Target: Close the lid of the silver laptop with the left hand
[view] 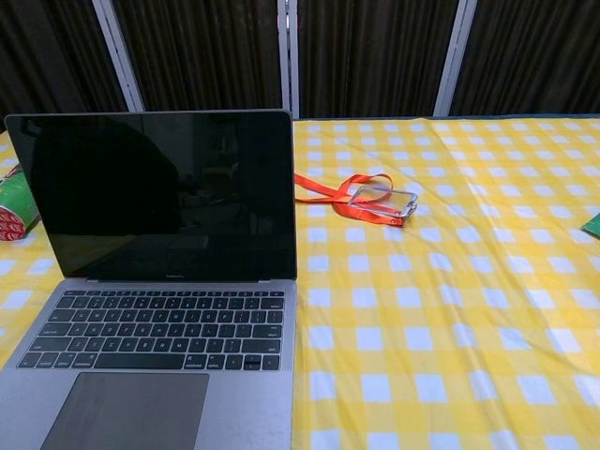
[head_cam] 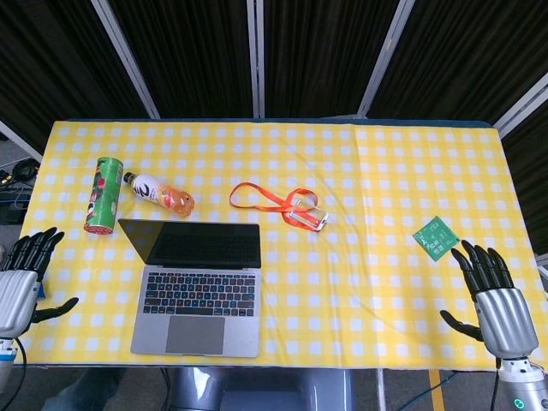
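The silver laptop (head_cam: 199,300) stands open near the front left of the table, its dark screen (view: 159,192) upright and its keyboard (view: 155,339) facing me. My left hand (head_cam: 24,278) hovers at the table's left front edge, left of the laptop and apart from it, fingers spread and holding nothing. My right hand (head_cam: 490,291) hovers at the front right edge, also open and empty. The chest view shows neither hand.
A green can (head_cam: 103,195) lies on its side behind the laptop's left corner, with a small orange drink bottle (head_cam: 161,193) beside it. An orange lanyard with a clear badge holder (head_cam: 295,208) lies mid-table. A green card (head_cam: 435,236) lies ahead of my right hand. Yellow checked cloth (head_cam: 377,163) covers the table.
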Controlling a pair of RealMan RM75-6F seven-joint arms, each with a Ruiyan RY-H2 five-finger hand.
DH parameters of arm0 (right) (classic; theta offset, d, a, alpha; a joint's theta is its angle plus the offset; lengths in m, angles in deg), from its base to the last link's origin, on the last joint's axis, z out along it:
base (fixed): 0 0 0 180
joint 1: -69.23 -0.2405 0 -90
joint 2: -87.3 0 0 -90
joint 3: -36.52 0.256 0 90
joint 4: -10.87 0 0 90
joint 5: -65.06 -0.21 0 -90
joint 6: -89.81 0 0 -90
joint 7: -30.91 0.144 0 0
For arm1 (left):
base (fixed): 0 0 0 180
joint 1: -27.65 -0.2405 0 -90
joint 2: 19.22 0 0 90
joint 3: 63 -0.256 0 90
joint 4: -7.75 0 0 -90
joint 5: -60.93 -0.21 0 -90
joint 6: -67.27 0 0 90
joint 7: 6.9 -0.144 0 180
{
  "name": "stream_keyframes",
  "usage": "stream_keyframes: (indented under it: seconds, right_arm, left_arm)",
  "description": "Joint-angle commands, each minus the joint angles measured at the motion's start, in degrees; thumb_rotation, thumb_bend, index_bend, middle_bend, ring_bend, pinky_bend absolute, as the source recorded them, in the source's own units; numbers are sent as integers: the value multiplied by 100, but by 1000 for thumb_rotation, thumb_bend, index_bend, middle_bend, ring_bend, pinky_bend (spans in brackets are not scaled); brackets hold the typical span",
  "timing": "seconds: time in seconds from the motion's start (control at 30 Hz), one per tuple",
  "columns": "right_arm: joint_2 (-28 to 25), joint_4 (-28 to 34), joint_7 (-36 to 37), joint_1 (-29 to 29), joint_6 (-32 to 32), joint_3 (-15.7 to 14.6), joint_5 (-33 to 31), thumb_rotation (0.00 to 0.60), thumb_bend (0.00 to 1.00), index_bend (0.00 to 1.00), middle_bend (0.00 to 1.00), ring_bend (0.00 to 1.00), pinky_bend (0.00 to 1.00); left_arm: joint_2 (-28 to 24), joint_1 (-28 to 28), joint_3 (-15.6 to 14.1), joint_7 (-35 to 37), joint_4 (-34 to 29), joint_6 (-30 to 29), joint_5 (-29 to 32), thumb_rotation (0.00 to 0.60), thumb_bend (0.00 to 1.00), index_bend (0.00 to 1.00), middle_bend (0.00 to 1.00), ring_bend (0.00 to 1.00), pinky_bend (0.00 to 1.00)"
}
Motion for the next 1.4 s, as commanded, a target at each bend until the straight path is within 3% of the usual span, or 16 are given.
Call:
stream_keyframes:
  seconds: [0.03,0.3,0.4,0.53,0.6,0.7,1.07,1.2,1.4]
  right_arm:
    - [-5,7,1,-1,5,3,-7,600,0,0,0,0,0]
    - [-17,14,24,5,4,4,-16,600,0,0,0,0,0]
    - [-28,23,41,9,-13,19,-32,600,0,0,0,0,0]
    - [-24,6,43,2,38,19,-86,600,0,0,0,0,0]
    - [-17,2,38,-5,61,26,-114,600,0,0,0,0,0]
    - [-12,7,11,-2,42,41,-118,600,0,0,0,0,0]
    - [3,-26,19,-15,101,61,-206,600,0,0,0,0,0]
    - [5,-35,27,-16,112,67,-231,600,0,0,0,0,0]
    - [-6,-33,63,-3,74,81,-234,600,0,0,0,0,0]
  left_arm:
    - [8,-7,-10,-16,12,-3,-16,600,0,0,0,0,0]
    - [-47,4,-9,105,-7,46,14,600,14,0,0,0,0]
    - [-92,122,35,241,-127,282,149,600,293,0,0,0,0]
    - [-174,578,323,404,-262,841,383,600,886,0,0,0,0]
    - [-241,903,512,502,-316,1254,539,600,995,0,0,0,0]
    - [-424,1492,768,813,-292,2048,636,600,1000,0,0,0,0]
    - [-203,2712,1215,804,26,3533,1521,600,1000,115,2,13,14]
    - [-56,2910,1262,721,103,3673,1799,600,1000,168,59,90,98]
    - [91,3059,1244,663,153,3754,2097,600,1000,266,205,224,313]
